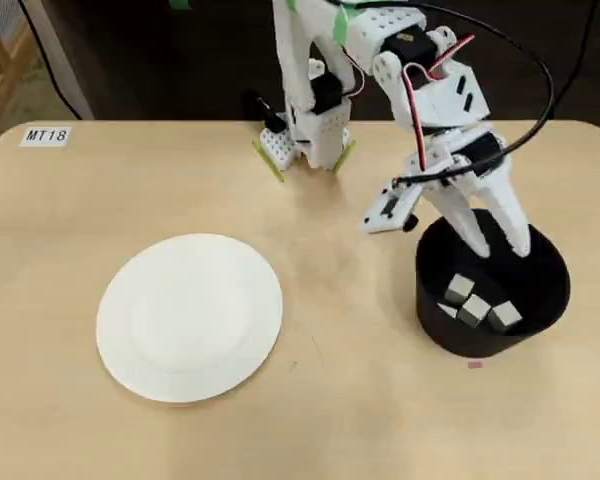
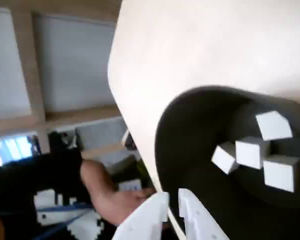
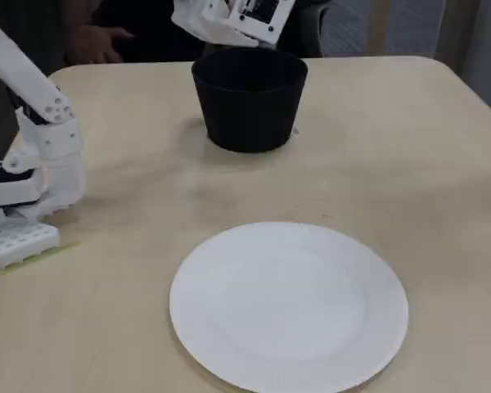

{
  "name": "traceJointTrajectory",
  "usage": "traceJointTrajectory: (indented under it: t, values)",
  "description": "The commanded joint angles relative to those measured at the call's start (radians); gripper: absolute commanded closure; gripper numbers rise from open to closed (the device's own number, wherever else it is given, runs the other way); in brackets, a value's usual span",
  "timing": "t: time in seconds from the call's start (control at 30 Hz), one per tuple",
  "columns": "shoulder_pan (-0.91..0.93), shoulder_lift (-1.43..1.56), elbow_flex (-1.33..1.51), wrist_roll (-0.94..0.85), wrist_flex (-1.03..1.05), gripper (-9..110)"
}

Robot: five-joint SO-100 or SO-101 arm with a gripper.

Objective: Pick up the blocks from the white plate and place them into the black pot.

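1. The pot (image 1: 492,290) stands near the table's (image 1: 360,420) right edge in the overhead view, with a narrow strip of bare wood between it and that edge and wide bare wood in front of it.
2. The plate (image 1: 189,317) lies left of centre, well apart from the pot, with bare wood on all sides of it.
3. The arm's base (image 1: 305,140) is clamped at the far edge, between plate and pot.
4. The gripper (image 1: 500,238) hangs over the pot's far rim, its two fingers spread apart and holding nothing.
5. Only the overhead and wrist views see the blocks in the pot; the fixed view shows just its black outer wall (image 3: 250,102), upper inner wall and the gripper's top above it.
6. The wrist view shows four blocks (image 2: 252,152) clustered on the pot's floor, some touching; the overhead view shows three clearly and a fourth only partly.
7. The fixed view shows the whole plate (image 3: 288,304) bare.
8. Only the overhead view shows a label (image 1: 46,136) reading MT18 at the far left corner.
9. Count: one plate, one pot, four blocks, one arm.
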Motion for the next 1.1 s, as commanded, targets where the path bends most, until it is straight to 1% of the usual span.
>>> traceJointTrajectory:
  t: [0.0, 0.07, 0.2, 0.33, 0.5, 0.63, 0.87, 1.07]
  values:
    - [0.115, 0.101, -0.018, 0.020, 0.034, 104]
    - [0.190, 0.175, -0.018, 0.032, 0.091, 104]
    - [0.371, 0.348, 0.000, 0.063, 0.284, 104]
    - [0.488, 0.554, 0.123, 0.041, 0.410, 104]
    - [0.499, 0.818, 0.360, 0.005, 0.459, 104]
    - [0.506, 0.950, 0.483, -0.020, 0.479, 104]
    - [0.489, 1.149, 0.707, -0.005, 0.477, 104]
    - [0.488, 1.147, 0.779, -0.012, 0.466, 104]
